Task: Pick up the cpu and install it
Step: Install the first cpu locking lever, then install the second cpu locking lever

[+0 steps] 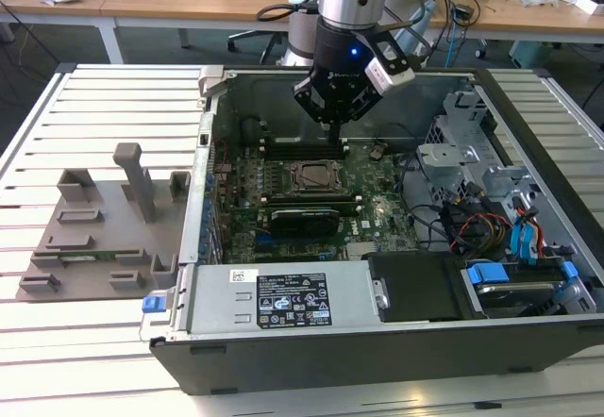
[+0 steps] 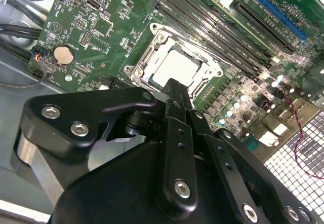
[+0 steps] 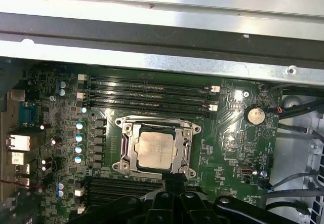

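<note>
The big open black metal computer case (image 1: 377,247) lies on the white slatted surface (image 1: 94,106). Inside, the black gripper (image 1: 336,126) hangs over the green board (image 3: 228,148), its jaws pressed together and empty. The small silvery square cpu (image 3: 155,150) sits in the metal socket frame (image 3: 126,153).

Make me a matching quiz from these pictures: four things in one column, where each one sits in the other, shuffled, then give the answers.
Things:
1. cpu
2. coin battery
3. grey holder plate
4. hand

Places:
A. on the slatted table, outside the case
B. above the motherboard, inside the open case
C. inside the metal socket frame
D. on the green board, beside the cables

Pairs: 1-C, 2-D, 3-A, 4-B
</note>
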Action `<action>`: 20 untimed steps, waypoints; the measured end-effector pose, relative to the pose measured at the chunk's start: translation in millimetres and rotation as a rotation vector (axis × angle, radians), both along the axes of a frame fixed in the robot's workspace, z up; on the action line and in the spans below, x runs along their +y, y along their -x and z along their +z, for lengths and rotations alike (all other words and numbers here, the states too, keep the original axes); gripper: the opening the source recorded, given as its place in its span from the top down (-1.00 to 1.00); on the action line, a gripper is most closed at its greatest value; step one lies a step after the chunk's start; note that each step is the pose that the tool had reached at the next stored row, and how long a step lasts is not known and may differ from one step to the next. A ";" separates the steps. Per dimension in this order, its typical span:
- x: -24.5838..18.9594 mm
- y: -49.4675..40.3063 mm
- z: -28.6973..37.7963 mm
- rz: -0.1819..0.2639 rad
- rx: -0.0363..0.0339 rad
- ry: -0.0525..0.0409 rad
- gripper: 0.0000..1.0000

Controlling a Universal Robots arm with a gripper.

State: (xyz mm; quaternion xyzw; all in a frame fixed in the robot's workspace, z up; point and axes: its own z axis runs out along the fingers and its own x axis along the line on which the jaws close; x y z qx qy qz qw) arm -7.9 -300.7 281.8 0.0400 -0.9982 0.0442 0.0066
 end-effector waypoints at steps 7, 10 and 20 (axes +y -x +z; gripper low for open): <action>-0.5 0.0 0.1 0.000 0.0001 -0.0001 0.79; -3.9 0.0 0.0 0.000 0.0000 -0.0015 0.79; -21.5 0.0 0.0 0.000 0.0000 -0.0290 0.79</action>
